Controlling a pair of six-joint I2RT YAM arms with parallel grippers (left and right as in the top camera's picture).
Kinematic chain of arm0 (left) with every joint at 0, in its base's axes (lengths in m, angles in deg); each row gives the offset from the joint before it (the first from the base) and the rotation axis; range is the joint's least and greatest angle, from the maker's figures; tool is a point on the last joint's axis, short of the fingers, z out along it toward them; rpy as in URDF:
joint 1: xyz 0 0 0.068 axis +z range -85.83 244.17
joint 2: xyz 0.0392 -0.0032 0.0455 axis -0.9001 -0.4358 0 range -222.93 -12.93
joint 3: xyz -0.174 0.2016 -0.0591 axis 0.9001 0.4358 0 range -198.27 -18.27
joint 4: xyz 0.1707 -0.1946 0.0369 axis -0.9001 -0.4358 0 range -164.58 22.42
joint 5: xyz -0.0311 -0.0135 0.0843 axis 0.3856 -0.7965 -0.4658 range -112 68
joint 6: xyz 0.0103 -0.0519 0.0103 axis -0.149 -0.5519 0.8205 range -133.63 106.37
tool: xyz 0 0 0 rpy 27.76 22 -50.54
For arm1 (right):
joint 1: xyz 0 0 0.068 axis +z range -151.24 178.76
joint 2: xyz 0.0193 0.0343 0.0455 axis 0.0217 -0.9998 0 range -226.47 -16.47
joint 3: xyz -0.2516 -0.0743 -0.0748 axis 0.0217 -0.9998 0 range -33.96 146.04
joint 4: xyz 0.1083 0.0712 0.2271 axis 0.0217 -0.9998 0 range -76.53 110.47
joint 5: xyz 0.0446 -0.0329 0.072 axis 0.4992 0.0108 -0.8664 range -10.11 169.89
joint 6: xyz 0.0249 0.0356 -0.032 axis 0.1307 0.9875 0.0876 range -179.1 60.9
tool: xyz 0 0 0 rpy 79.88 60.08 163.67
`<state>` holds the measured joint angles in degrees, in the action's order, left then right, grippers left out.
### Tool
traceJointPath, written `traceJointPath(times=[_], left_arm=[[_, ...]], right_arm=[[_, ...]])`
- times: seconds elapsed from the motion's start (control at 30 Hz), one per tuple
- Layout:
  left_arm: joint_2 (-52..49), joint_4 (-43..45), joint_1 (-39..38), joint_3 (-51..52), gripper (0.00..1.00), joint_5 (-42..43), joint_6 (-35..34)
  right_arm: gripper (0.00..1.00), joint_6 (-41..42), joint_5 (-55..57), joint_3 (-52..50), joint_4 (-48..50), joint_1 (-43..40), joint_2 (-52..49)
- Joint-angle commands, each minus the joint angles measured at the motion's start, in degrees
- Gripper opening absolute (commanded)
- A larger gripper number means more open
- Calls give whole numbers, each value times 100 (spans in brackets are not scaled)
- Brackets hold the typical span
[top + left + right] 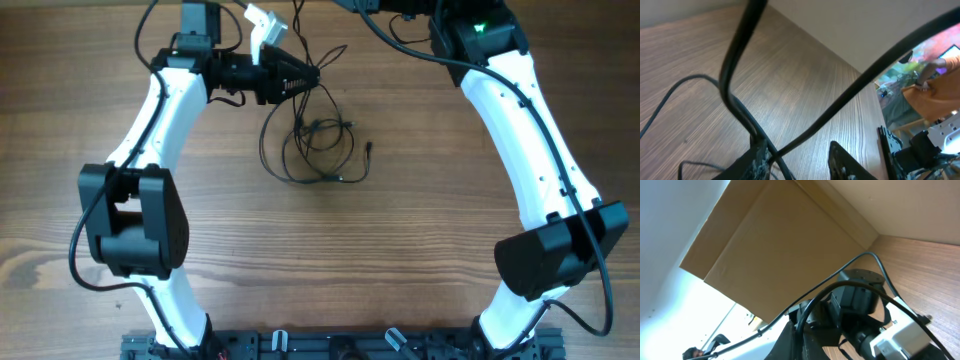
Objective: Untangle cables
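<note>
The cables (pixel 320 150) lie as a loose tangle of thin black loops on the wooden table, with strands rising toward the top edge. My left gripper (pixel 312 75) sits just above the tangle, pointing right. In the left wrist view it (pixel 797 150) stands open, and two cable strands (pixel 735 60) cross against the inner face of the left finger (pixel 757 160). My right gripper (pixel 795 325) is shut on a cable (pixel 812 302) that arcs up out of the closed fingers. In the overhead view that gripper is past the top edge.
The right arm (pixel 520 120) spans the right side, the left arm (pixel 160 130) the left side. A black rail (pixel 330 345) runs along the front table edge. A cardboard panel (pixel 780 240) stands behind the table.
</note>
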<state>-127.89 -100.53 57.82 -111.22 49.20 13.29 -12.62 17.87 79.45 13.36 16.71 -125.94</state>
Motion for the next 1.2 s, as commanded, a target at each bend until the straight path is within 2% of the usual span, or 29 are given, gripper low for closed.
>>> traceJointPath(times=[0.0,0.1,0.47,0.5,0.63,0.73,0.9,1.17], left_arm=[[-39,295,-57,17,40,140,-361],[-39,520,-52,17,39,140,-667],[-39,514,-46,17,38,136,-791],[-39,509,-37,17,36,136,-793],[-39,435,52,17,15,138,-796],[-39,330,166,17,4,133,-793],[-39,118,455,17,4,122,-793],[-37,-184,802,17,4,122,-789]], right_arm=[[5,20,-240,109,57,22,245],[4,15,-238,109,59,22,245],[5,-4,-234,109,42,17,245],[5,-7,-232,109,42,15,245],[5,-46,-201,109,24,-4,245],[5,-116,-157,109,7,-24,245],[5,-205,90,107,-221,-120,245],[5,-761,1025,107,-1298,-385,245]])
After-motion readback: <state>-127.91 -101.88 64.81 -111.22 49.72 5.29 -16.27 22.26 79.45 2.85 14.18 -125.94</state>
